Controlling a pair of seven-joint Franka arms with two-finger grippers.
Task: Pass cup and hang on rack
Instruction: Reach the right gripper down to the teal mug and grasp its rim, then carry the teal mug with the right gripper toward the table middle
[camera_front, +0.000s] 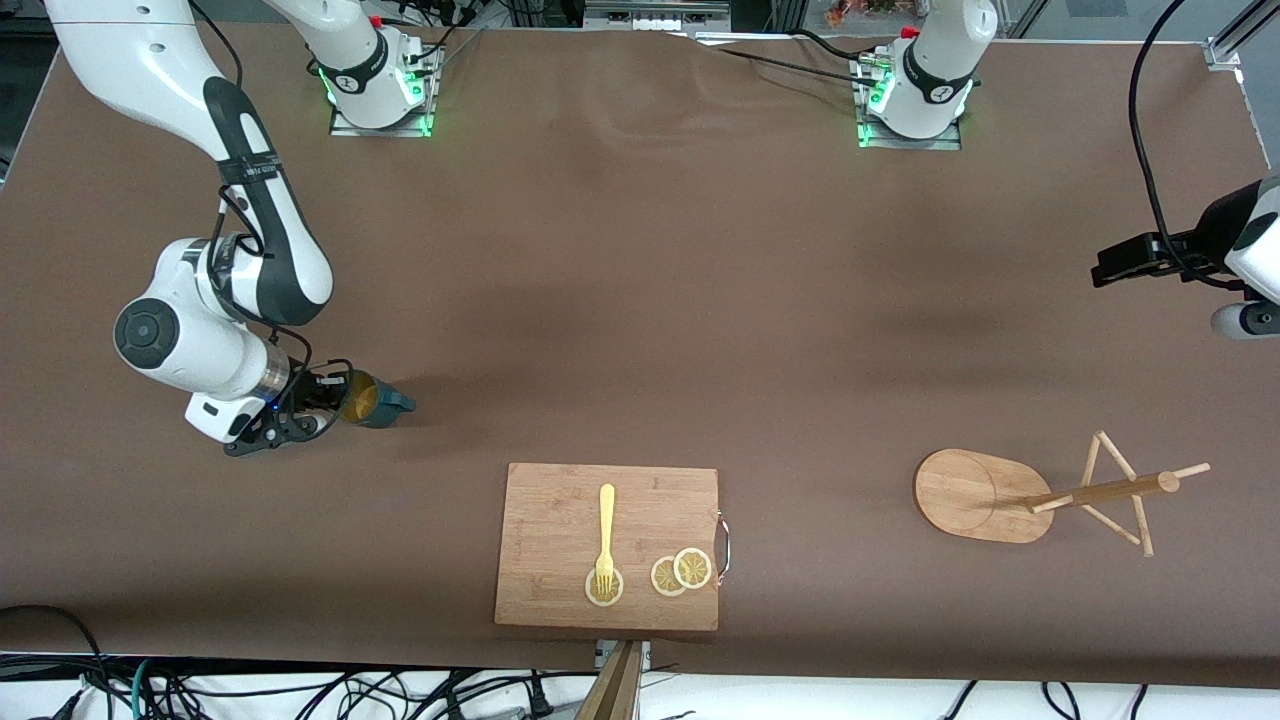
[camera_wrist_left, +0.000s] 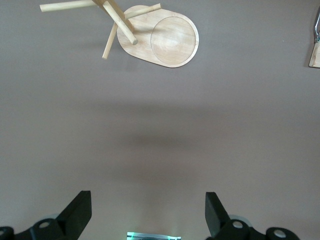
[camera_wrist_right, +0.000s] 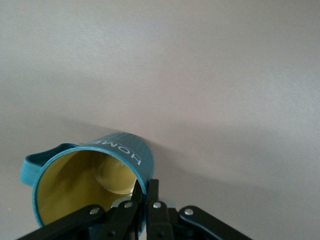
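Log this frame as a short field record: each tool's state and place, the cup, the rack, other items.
right tool: shut on the cup's rim, at the right arm's end of the table
left tool: open, empty, waiting above bare table
cup: teal, yellow inside, gripped at rim
rack: empty, toward the left arm's end
cutting board: holds fork and lemon slices

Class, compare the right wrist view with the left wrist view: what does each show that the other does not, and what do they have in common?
Only the right wrist view shows the cup, teal outside, yellow inside, with the word HOME on its wall, and the right gripper shut on its rim. Only the left wrist view shows the rack, its post and pegs over an oval base, a corner of the cutting board, and the left gripper open with nothing between its fingers. Both show the brown table.
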